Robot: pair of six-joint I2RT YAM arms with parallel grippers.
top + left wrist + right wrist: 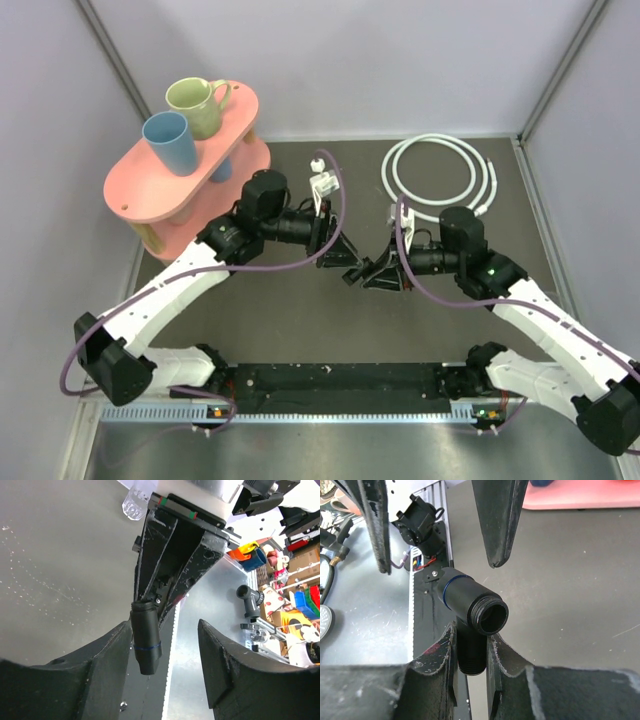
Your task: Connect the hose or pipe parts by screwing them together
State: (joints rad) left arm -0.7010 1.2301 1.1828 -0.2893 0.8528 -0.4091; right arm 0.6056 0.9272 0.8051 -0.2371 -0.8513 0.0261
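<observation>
The black T-shaped connector point(352, 272) hangs above the table's middle, between the two grippers. My right gripper point(471, 632) is shut on its stem, and a threaded open end point(489, 617) faces the right wrist camera. My left gripper point(165, 630) is open around the connector's blue-ringed arm point(146, 640), which lies close beside one finger, with a wide gap to the other. In the overhead view the left gripper point(340, 255) and the right gripper point(372, 272) face each other. The white hose point(432, 172) lies coiled at the back right, apart from both grippers.
A pink two-level stand point(150, 190) at the back left carries a blue mug point(170, 142) and a green mug point(196, 106). A small clear-white part point(322, 183) is fixed to the left arm. Purple cables loop over both arms. Grey walls close in the table.
</observation>
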